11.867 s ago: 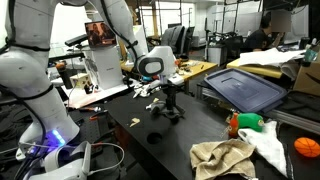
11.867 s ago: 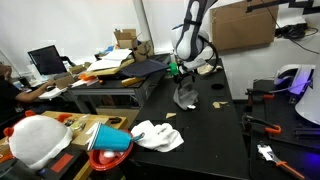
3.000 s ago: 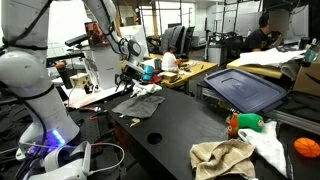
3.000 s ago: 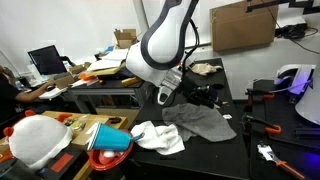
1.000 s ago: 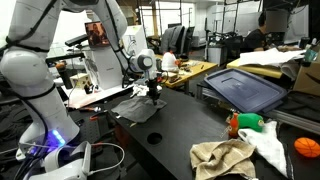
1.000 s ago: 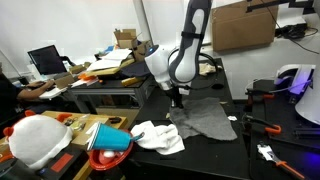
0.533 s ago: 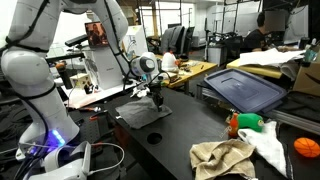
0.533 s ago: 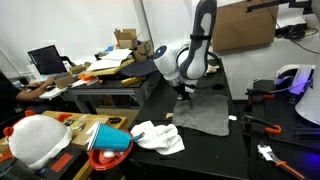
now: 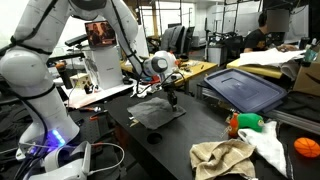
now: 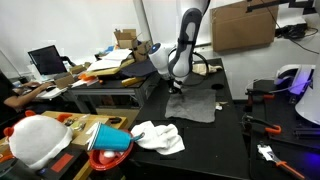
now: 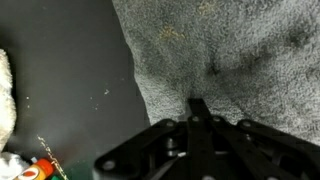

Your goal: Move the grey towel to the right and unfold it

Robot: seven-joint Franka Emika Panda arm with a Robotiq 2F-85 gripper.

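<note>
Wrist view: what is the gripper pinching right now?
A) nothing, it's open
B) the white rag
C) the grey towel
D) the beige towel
C: the gripper is shut on the edge of the grey towel, which lies spread on the black table in an exterior view.

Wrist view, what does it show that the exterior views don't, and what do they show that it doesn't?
Only the wrist view: the gripper up close, tips together on the small dark grey cloth towel. Only the exterior views: the white robot arm and the grey towel's whole spread outline. Both: the grey towel, the shut gripper, the black table.
</note>
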